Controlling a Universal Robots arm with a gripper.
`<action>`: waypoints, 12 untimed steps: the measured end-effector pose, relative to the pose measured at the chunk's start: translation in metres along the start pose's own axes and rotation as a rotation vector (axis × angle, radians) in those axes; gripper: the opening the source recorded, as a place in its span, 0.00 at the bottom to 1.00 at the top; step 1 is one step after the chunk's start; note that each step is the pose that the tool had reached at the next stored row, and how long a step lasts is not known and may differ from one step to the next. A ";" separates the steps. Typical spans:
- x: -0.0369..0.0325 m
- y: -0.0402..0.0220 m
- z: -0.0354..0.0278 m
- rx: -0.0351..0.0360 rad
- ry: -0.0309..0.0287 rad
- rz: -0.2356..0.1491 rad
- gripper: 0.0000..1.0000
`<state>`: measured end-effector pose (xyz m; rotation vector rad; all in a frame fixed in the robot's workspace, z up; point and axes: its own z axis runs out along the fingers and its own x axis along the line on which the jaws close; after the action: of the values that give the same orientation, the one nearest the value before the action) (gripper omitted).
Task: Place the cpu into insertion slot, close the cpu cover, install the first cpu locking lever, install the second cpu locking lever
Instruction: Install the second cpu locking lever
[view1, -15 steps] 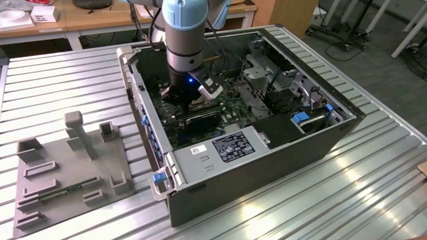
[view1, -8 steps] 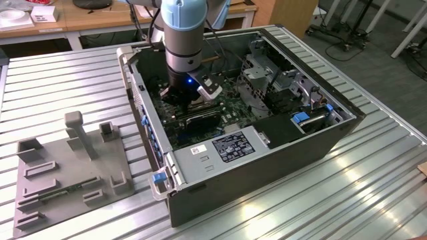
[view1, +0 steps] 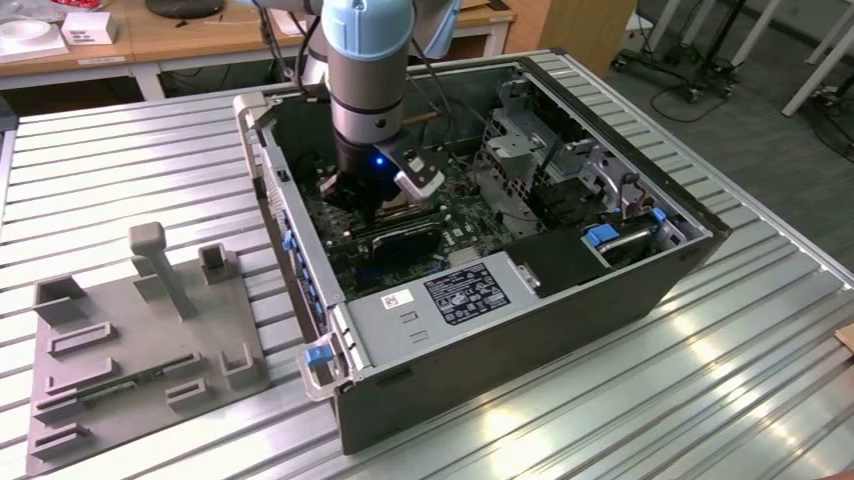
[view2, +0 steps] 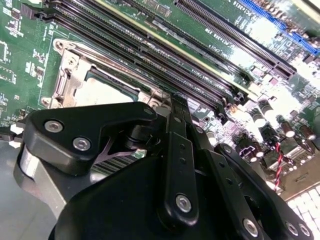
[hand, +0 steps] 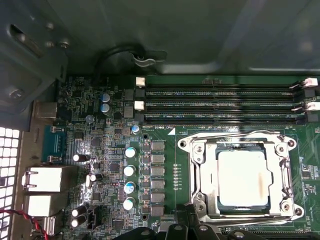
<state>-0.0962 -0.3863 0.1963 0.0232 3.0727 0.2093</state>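
First wrist view: pale silver cpu seated under closed cpu cover; hand closed and empty.

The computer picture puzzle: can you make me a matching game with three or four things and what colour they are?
Things:
1. the square cpu with its flat metal face
2. the motherboard, a flat circuit board
3. the long narrow memory slots
4. the thin twisted wires at the case's edge

Colours:
A. green
B. red and black
C. pale grey-silver
D. black

Pairs: 1-C, 2-A, 3-D, 4-B
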 end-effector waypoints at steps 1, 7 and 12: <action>-0.0001 0.0002 -0.0010 -0.0001 0.0005 0.000 0.11; -0.0005 0.0011 -0.0085 0.0007 0.0025 0.000 0.11; -0.0008 0.0018 -0.0127 0.0006 0.0030 0.001 0.11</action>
<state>-0.0962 -0.3863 0.2091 0.0240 3.0757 0.2086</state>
